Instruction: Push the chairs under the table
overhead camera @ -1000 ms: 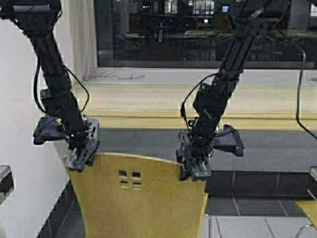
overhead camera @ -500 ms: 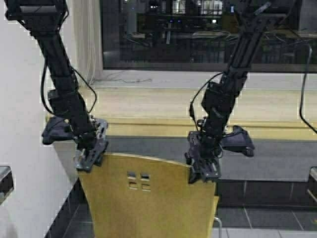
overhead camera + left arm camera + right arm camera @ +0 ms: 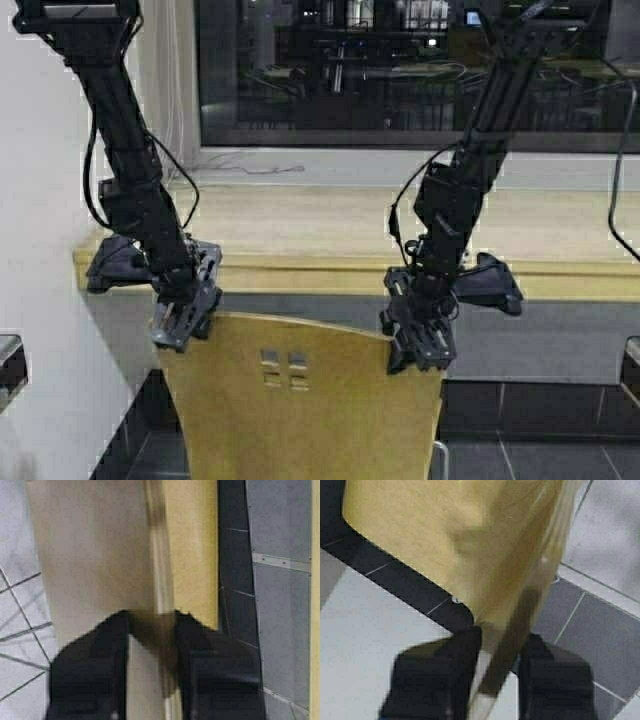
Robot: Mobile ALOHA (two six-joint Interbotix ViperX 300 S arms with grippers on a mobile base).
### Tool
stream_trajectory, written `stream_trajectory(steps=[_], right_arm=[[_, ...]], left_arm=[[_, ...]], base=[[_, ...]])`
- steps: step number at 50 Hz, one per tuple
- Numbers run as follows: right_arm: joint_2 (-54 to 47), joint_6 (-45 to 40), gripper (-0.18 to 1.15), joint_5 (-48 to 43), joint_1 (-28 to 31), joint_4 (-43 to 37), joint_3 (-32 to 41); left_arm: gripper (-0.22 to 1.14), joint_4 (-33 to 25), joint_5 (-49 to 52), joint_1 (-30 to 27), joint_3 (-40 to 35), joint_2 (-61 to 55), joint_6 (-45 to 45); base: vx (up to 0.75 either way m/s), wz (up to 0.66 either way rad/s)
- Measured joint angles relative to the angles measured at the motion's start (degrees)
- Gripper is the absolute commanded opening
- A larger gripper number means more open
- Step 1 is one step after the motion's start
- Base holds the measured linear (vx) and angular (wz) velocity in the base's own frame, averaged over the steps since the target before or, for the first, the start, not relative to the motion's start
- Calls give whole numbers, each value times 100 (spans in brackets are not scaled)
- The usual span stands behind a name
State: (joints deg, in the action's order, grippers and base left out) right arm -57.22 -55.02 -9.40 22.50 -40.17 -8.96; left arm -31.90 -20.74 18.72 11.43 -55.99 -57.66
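Note:
One yellow-tan chair (image 3: 300, 420) with four small square cutouts in its back fills the lower middle of the high view. Its back faces me and its top edge lies just below the table's (image 3: 320, 225) pale yellow front edge. My left gripper (image 3: 183, 322) is shut on the top left corner of the chair back. My right gripper (image 3: 420, 347) is shut on the top right corner. In the left wrist view the gripper (image 3: 150, 615) straddles the chair's edge (image 3: 192, 545). In the right wrist view the gripper (image 3: 500, 632) straddles the chair back (image 3: 445, 525). The seat shows beyond the chair back.
A white wall (image 3: 40, 300) stands close on the left. A dark window (image 3: 400, 70) runs behind the table. A dark grey panel (image 3: 560, 330) closes the space below the table top. Grey floor tiles lie under the chair.
The robot has driven forward and slightly left: the table now sits lower and nearer in the high view. Both grippers keep their hold on the chair back, which has gone forward with them.

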Motion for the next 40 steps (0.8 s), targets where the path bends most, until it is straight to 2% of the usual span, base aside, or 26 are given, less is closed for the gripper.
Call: stream_trajectory(steps=[40], right_arm=[[105, 343, 5, -9, -193, 0, -149]], left_arm=[[6, -53, 18, 211, 360, 193, -26]], base=[[19, 1]])
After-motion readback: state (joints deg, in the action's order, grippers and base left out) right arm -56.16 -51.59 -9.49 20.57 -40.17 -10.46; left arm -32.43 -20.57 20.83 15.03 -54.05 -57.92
